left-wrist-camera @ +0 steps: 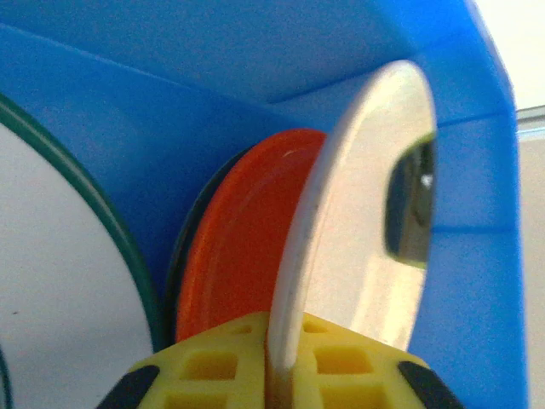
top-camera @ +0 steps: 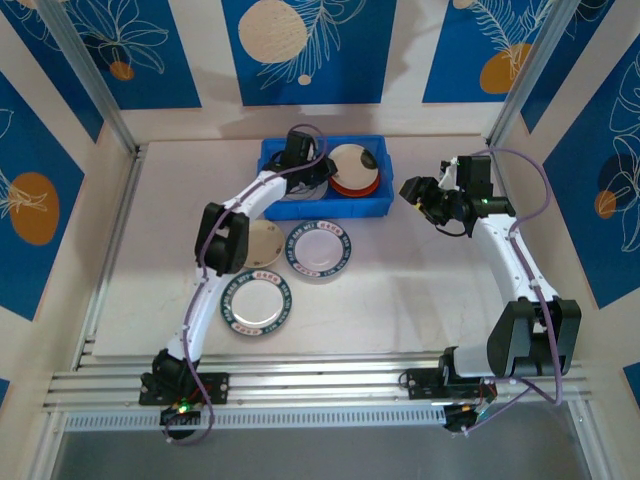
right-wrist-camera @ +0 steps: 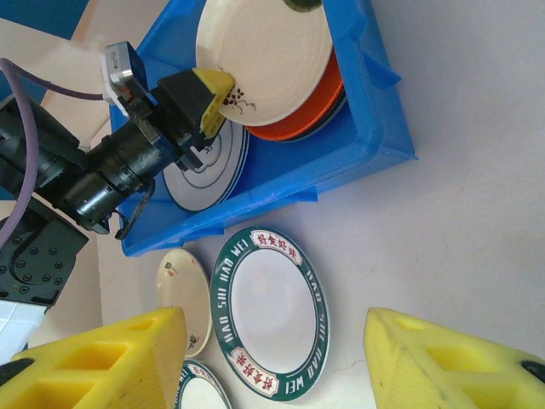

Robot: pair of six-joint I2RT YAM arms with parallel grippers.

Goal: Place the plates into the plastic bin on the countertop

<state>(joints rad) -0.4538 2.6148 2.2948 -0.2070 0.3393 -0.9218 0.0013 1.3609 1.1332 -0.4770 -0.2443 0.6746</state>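
Pale surface [top-camera: 420,290] bears three plates outside the plastic bin [left-wrist-camera: 477,256]. Left hand [left-wrist-camera: 285,362] pinches cream plate [left-wrist-camera: 358,230] by its rim inside the bin, tilted against orange plate [left-wrist-camera: 238,247]. Release judged next. Right hand [top-camera: 415,193] spread, empty, above bare table.

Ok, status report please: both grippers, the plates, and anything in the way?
Left gripper shut on cream plate, tilted in blue bin over orange plate. Right gripper open, empty, above countertop. Nothing blocking the bin.
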